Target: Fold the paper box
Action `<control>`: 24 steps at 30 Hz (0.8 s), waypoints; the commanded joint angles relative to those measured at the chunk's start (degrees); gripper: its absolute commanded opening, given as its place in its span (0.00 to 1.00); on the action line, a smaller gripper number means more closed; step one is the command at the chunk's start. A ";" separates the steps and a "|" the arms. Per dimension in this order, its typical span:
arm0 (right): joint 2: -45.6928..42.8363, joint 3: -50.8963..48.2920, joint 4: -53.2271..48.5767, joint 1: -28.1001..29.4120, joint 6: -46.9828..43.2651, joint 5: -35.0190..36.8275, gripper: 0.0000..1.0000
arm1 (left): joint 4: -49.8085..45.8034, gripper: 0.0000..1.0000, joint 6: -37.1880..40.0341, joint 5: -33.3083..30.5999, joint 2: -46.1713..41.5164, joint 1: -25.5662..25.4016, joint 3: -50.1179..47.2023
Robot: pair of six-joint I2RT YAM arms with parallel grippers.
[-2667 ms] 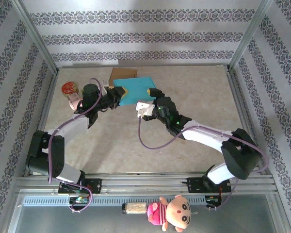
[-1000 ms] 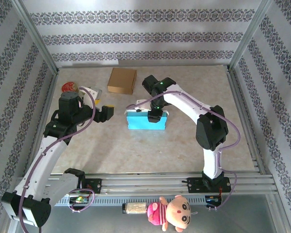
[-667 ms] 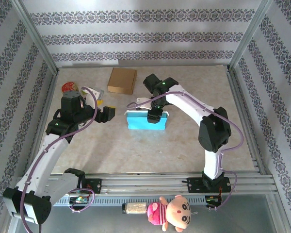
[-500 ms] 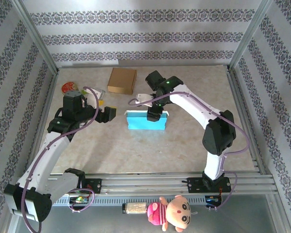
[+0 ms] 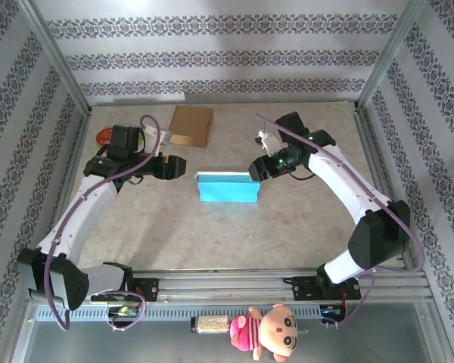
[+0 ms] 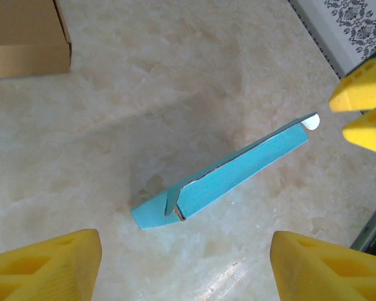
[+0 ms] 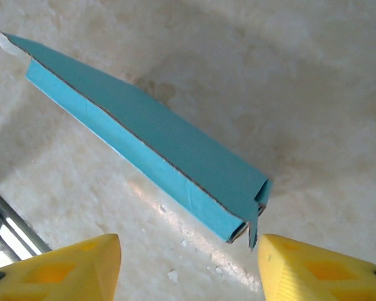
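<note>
We are seeing the teal paper box (image 5: pixel 227 187) lying mid-table, folded into a slim wedge, one end flap hanging loose. Left gripper (image 5: pixel 181 166) and right gripper (image 5: pixel 252 172) are flanking it, both spread, touching nothing. Brown carton (image 5: pixel 191 125) is sitting beyond.

On my desk (image 5: pixel 287 219) I count one blue paper box (image 5: pixel 227 187), one brown cardboard box (image 5: pixel 191 125) and one round red thing (image 5: pixel 104 136). One plush doll (image 5: pixel 271 330) sits by the front rail. I have two arms, each ending in two yellow fingers: two left fingers (image 6: pixel 44 263) and two right fingers (image 7: pixel 56 266), four altogether.
</note>
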 commanded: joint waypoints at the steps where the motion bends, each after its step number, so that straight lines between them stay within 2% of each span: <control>1: -1.13 -2.03 1.83 0.39 4.96 -0.90 0.53 | -3.49 0.71 -1.87 1.46 0.63 -0.40 1.26; 9: -0.31 -2.03 3.86 0.49 2.87 5.05 0.45 | -1.49 0.72 -1.21 0.29 -1.54 -0.48 -1.68; 13: 0.38 -2.27 3.93 0.62 1.94 5.09 0.37 | -1.49 0.72 -0.94 -0.28 -2.15 -0.44 -2.08; 24: 0.85 -3.82 3.42 1.44 -0.08 6.30 0.30 | -0.09 0.72 -2.34 -0.61 -1.88 -0.44 -2.66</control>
